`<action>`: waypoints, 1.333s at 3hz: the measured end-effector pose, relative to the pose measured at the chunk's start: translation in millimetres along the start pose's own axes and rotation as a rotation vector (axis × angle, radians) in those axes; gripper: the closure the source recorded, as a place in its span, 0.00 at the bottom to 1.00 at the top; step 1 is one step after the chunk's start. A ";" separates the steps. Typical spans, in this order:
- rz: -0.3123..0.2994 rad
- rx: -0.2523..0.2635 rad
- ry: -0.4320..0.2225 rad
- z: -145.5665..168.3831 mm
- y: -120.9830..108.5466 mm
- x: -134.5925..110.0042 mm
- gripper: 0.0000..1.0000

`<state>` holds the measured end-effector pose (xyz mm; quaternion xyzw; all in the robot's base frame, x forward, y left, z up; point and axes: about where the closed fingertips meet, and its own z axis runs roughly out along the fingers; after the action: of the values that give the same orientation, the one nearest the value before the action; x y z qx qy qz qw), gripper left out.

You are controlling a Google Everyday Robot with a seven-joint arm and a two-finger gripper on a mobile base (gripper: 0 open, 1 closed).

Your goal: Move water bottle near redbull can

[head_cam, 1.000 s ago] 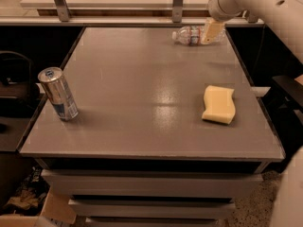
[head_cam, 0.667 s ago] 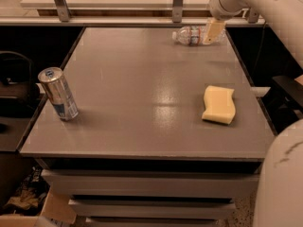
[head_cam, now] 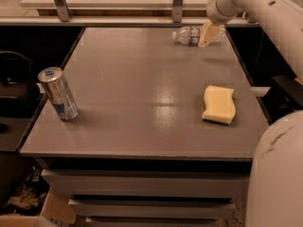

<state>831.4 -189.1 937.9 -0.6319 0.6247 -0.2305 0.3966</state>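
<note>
Surface: grey and flat-topped (head_cam: 142, 79), it fills most of your view; a pale ledge with two metal posts runs behind its far edge.
Gripper: you find the gripper (head_cam: 209, 35) at the far right corner, hanging down with its tan lower end in front of the bottle's right part. You cannot tell whether it is open or closed, nor whether it touches the bottle.
Water bottle: the water bottle (head_cam: 188, 35) lies on its side along the far edge, by the far right corner, narrow end toward the left.
Arm: the white arm (head_cam: 255, 4) comes in from beyond the right edge.
Sponge: a yellow sponge (head_cam: 218, 104) lies flat near the right edge, well apart from the bottle.
Redbull can: the redbull can (head_cam: 58, 93) stands upright at the left edge, toward the near left corner, well apart from the bottle.
</note>
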 end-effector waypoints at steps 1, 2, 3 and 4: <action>0.062 0.017 -0.062 11.8 0.4 -10.5 0.00; 0.106 0.026 -0.123 20.5 -1.2 -23.1 0.00; 0.159 0.031 -0.177 25.7 -2.3 -30.8 0.00; 0.209 0.026 -0.207 31.1 0.8 -33.3 0.00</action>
<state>851.7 -150.1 926.0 -0.5788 0.6399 -0.1296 0.4886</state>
